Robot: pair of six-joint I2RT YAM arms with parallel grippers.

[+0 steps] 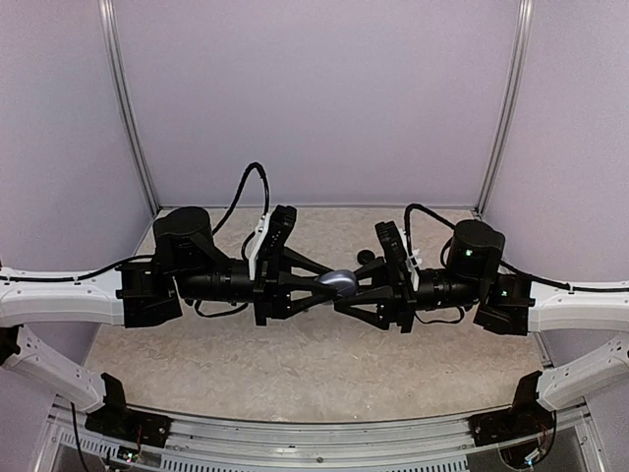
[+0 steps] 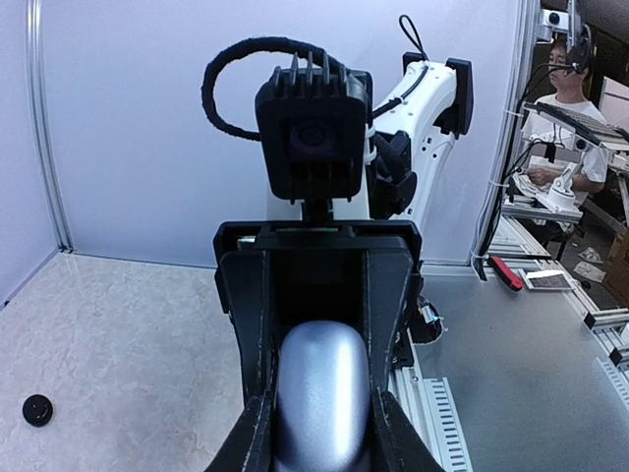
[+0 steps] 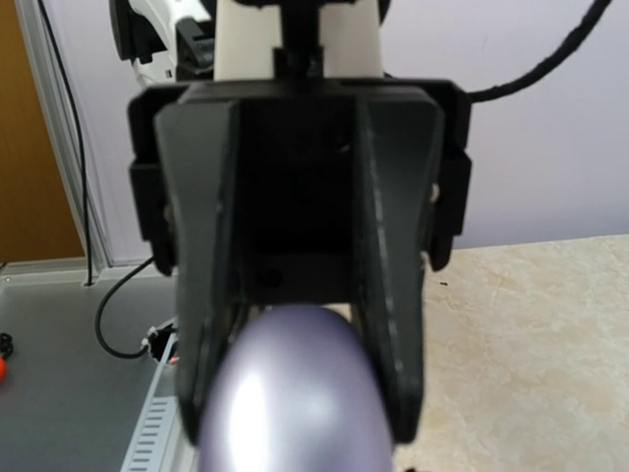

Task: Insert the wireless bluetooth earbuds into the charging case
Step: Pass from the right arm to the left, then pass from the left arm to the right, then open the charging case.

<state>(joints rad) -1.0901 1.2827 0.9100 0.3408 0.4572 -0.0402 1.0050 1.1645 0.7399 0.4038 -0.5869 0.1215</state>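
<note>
Top external view: the two arms meet tip to tip above the worktop [image 1: 295, 364], with the silvery case [image 1: 339, 281] raised between the left hand [image 1: 324, 286] and the right hand [image 1: 356, 288]. Left wrist view: the left hand is narrowly parted, both fingers [image 2: 254, 433] pressed against the case's sides and gripping it; a black puck [image 2: 37, 409] lies on the worktop, well apart. Right wrist view: the right fingers [image 3: 388, 324] flank the case closely; whether they clamp it cannot be told.

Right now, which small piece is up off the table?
The silvery rounded piece, clamped in the left pincer. The little black round piece lies on the table.
</note>
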